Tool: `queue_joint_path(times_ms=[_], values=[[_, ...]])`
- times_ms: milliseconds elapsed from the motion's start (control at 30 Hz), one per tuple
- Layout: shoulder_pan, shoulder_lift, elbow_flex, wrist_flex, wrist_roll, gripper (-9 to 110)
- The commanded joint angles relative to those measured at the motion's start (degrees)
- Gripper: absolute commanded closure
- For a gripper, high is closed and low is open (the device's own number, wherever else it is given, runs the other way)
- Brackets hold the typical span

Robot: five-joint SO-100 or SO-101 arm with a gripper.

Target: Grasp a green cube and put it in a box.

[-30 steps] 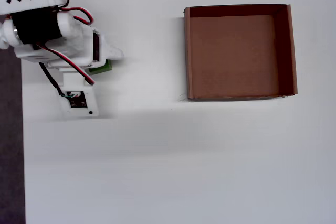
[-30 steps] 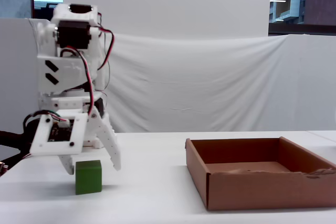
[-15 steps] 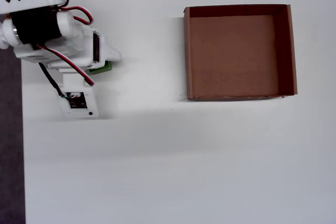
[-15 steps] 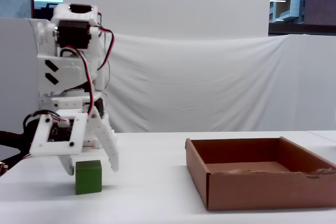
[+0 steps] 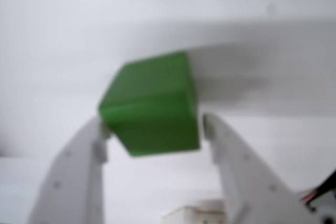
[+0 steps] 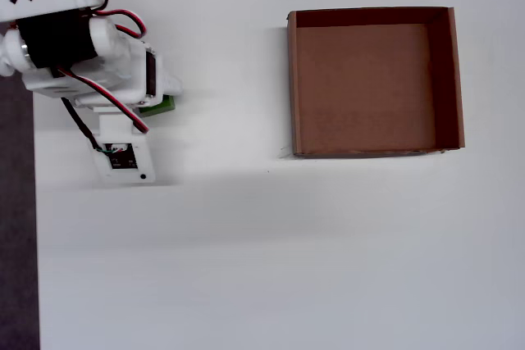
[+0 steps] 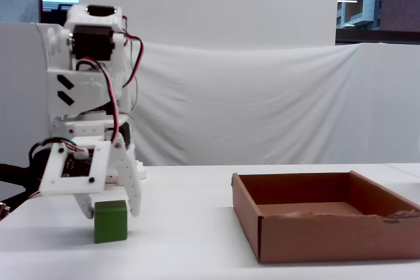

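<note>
Green cube point(image 7: 110, 221) resting on white surface point(image 7: 190, 234), at roughly 9 o'clock from box point(image 7: 326, 222) in the fixed view and well apart from it. Nearly hidden under the arm in the overhead view, only a green sliver point(image 6: 162, 106) showing. Cube seated between the two fingers of end effector point(image 5: 152, 129) in the wrist view, turned so that an edge, not a flat face, points toward the camera.

End effector state: closed in around the cube, left fingertip point(image 5: 101, 132) apparently touching, right fingertip point(image 5: 209, 127) just beside the cube's lower corner. Firm clamping not confirmed; wrist view blurred. Cube not lifted, base level with the surface in the fixed view.

Risks noted:
- Cube nearly square to the fingers: contact likely on flat faces rather than corners.
- Contact only at the fingertips: little margin, slip likely during lift or swing.
- Long carry toward 3 o'clock in the overhead view: drop short of box point(image 6: 373, 79) if hold is weak.
- Low carry height: strike against the near box wall.
</note>
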Motion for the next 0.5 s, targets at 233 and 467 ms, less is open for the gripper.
queue_joint_path(times_ms=[233, 467], values=[[-0.5, 5.1, 0.9, -0.9, -0.3, 82], [-0.5, 5.7, 1.6, -1.2, -0.3, 83]])
